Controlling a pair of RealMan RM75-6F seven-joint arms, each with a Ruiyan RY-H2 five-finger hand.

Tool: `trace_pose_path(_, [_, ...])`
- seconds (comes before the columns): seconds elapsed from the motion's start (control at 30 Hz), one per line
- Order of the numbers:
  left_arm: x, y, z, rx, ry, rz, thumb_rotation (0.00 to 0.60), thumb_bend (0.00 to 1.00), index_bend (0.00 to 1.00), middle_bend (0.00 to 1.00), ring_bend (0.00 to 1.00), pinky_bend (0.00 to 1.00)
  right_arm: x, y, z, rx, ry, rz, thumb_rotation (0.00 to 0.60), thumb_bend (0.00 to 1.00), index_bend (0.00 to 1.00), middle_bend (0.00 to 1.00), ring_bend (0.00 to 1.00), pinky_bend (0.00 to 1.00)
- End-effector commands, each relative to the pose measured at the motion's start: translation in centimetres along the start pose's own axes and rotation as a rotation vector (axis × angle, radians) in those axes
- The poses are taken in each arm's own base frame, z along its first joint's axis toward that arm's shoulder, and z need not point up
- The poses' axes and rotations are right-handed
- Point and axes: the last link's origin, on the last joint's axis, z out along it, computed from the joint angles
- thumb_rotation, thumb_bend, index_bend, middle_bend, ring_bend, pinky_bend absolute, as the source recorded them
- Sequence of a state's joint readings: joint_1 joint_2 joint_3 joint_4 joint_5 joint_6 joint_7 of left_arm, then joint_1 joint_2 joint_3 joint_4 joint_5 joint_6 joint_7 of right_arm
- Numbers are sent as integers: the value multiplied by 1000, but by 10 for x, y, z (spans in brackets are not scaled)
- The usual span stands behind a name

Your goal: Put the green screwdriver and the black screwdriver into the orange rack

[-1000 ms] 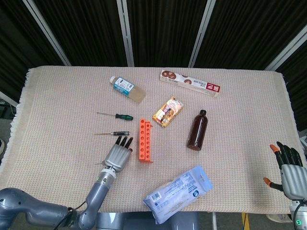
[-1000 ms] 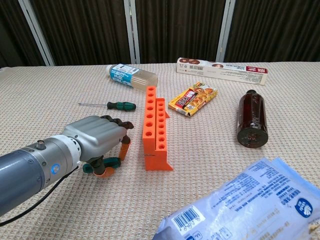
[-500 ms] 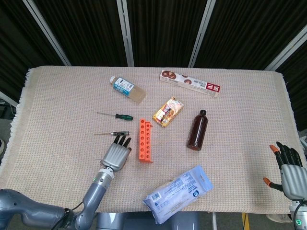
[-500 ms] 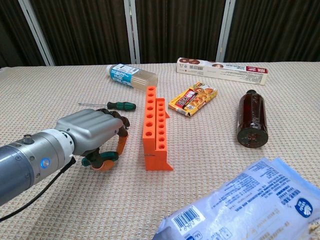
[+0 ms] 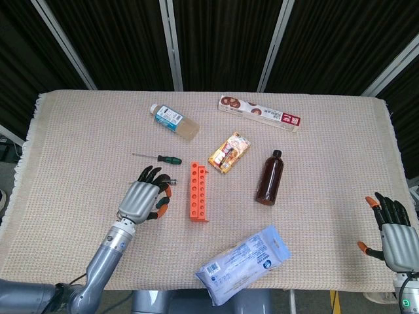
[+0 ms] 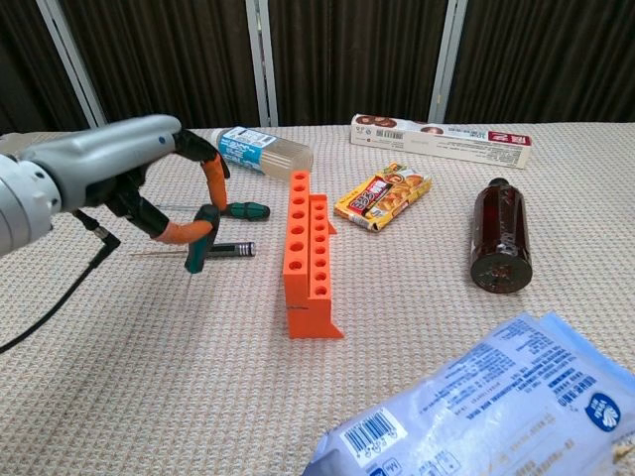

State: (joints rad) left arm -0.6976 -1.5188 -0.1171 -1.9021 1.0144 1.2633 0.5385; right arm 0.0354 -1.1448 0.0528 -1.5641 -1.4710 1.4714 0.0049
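The orange rack lies in the middle of the cloth-covered table, its holes facing up. The green screwdriver lies just left of the rack's far end. The black screwdriver lies nearer, its thin shaft pointing left; in the head view only its handle end shows past my fingers. My left hand hovers above it with fingers closed around another green screwdriver. My right hand hangs with spread fingers off the table's right front corner.
A brown bottle lies right of the rack, with a snack packet behind it. A clear bottle and a long box lie at the back. A blue-white pouch overhangs the front edge.
My left hand has risen from the cloth beside the rack, shifted left and closed its fingers above the black screwdriver. The right hand has stayed put.
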Motion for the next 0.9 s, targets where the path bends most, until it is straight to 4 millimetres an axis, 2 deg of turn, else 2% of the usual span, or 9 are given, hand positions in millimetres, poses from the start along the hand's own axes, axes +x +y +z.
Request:
trace_pose_path(0.03, [22, -5, -12, -50, 61, -110, 600, 559, 721, 210, 47, 0, 0, -1, 0, 3, 0, -1, 600, 0, 99, 21, 0, 22])
trace_pose_path(0.27, [34, 5, -22, -150, 96, -244, 600, 558, 713, 219, 45, 0, 1, -2, 1, 8, 4, -4, 600, 0, 99, 21, 0, 22])
trace_pose_path(0.37, [40, 15, -23, -217, 108, -330, 600, 559, 712, 218, 43, 0, 2, -2, 1, 7, 6, -3, 600, 0, 99, 21, 0, 22])
trace_pose_path(0.63, [42, 26, -14, -265, 96, -416, 600, 559, 712, 219, 42, 0, 2, 1, 0, -4, 6, 1, 600, 0, 99, 21, 0, 22])
trace_pose_path(0.9, [44, 25, -7, -253, 89, -430, 600, 558, 702, 214, 41, 0, 2, 3, 0, -9, 4, 1, 600, 0, 99, 21, 0, 22])
